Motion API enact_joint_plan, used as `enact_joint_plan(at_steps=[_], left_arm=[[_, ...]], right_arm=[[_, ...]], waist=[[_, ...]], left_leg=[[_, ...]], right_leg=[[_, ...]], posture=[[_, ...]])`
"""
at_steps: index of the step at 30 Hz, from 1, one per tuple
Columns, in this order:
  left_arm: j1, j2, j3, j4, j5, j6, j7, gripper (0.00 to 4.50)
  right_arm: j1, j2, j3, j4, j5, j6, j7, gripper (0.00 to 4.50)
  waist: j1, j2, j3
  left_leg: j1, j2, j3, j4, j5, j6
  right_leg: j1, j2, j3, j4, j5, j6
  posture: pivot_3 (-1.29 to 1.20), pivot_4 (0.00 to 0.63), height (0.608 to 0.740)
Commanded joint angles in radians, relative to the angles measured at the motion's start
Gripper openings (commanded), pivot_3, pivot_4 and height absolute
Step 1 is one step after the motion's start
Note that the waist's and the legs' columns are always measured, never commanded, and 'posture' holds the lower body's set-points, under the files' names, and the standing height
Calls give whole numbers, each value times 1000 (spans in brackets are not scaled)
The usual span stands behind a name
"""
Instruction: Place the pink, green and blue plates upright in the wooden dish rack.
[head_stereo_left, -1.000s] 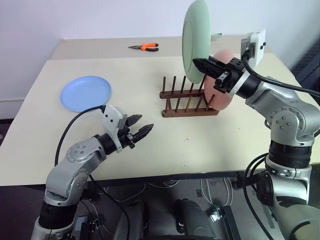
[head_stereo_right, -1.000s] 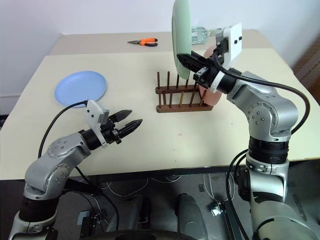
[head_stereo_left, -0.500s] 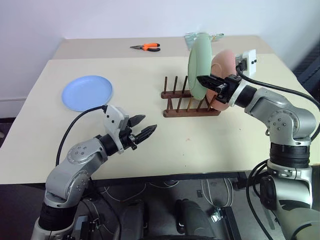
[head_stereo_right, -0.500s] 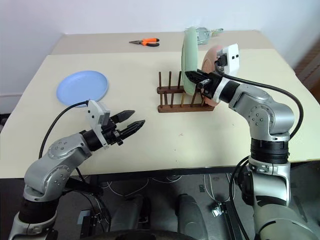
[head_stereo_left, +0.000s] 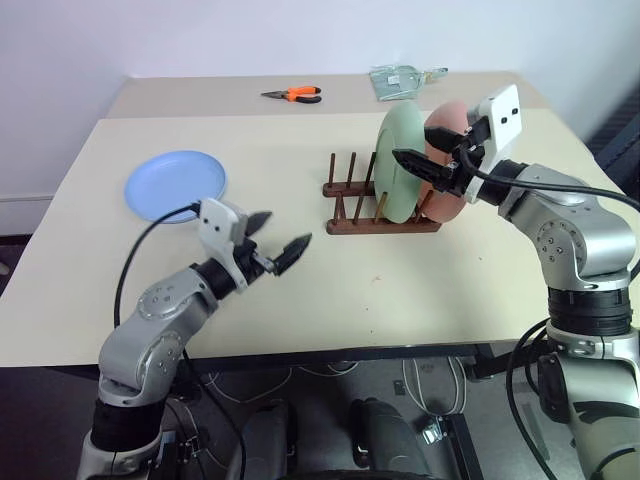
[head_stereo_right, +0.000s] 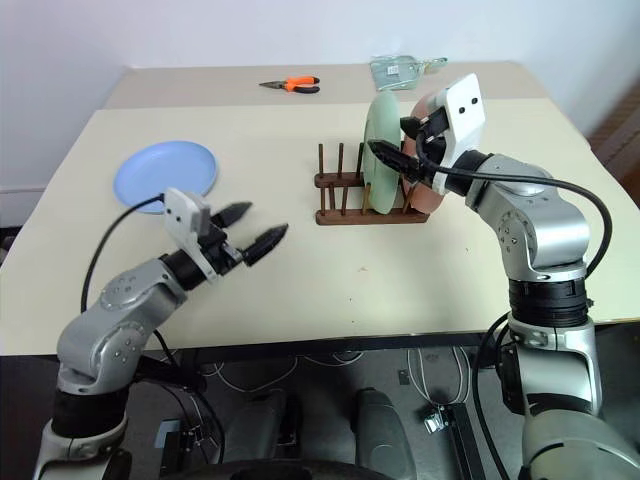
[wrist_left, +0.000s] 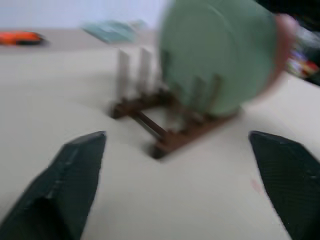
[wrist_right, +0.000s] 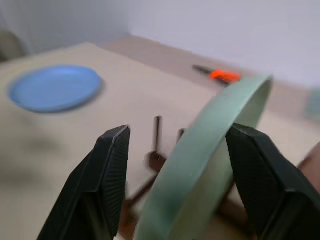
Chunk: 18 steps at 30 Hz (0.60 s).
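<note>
The green plate (head_stereo_left: 398, 170) stands upright between the pegs of the wooden dish rack (head_stereo_left: 352, 216). The pink plate (head_stereo_left: 449, 204) stands right behind it in the same rack. My right gripper (wrist_right: 177, 131) is open, with a finger on each side of the green plate's rim and a gap on both sides. At the table's left, the blue plate (head_stereo_left: 176, 184) lies flat. My left gripper (head_stereo_left: 288, 228) hovers open and empty over the table's front left, pointing toward the rack (wrist_left: 170, 135).
Orange-handled pliers (head_stereo_left: 294, 94) and a clear packet (head_stereo_left: 404, 79) lie on the far table behind the rack. Bare tabletop (head_stereo_left: 420, 290) stretches in front of the rack and between it and the blue plate.
My right gripper lowered the green plate from the air into the rack beside the pink plate and opened off it. My left gripper opened wider and rose a little.
</note>
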Motion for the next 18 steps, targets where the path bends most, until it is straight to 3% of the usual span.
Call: enact_joint_plan(at_steps=[1,7,12,18], left_arm=[[-75,-44,109,62,24,-3,160,4471],[-262,-143,365,302,130,92,647,4471],[-340,-120,431,430,132,172,720,4471],[-467,-82,463,707,101,194,663,4471]], right_arm=[[-30,-37,23,-71,-97,-135,6,3062],[-68,-28,83,-106,-208,-357,40,3062],[-9,-49,212,-191,-252,-449,191,3062],[99,7,333,-263,-296,-489,225,3062]], waist=[[1,0,0],[-1,-1,1],[7,-3,1],[27,-4,1]], left_leg=[[0,0,0,0,0,0],[0,1,0,3,0,1],[0,2,0,3,0,0],[0,1,-1,6,2,-4]], right_leg=[[0,0,0,0,0,0],[0,3,0,1,0,1],[1,4,0,1,0,1],[3,3,-1,0,1,3]], posture=[[0,150,740],[0,150,740],[0,150,740],[0,150,740]])
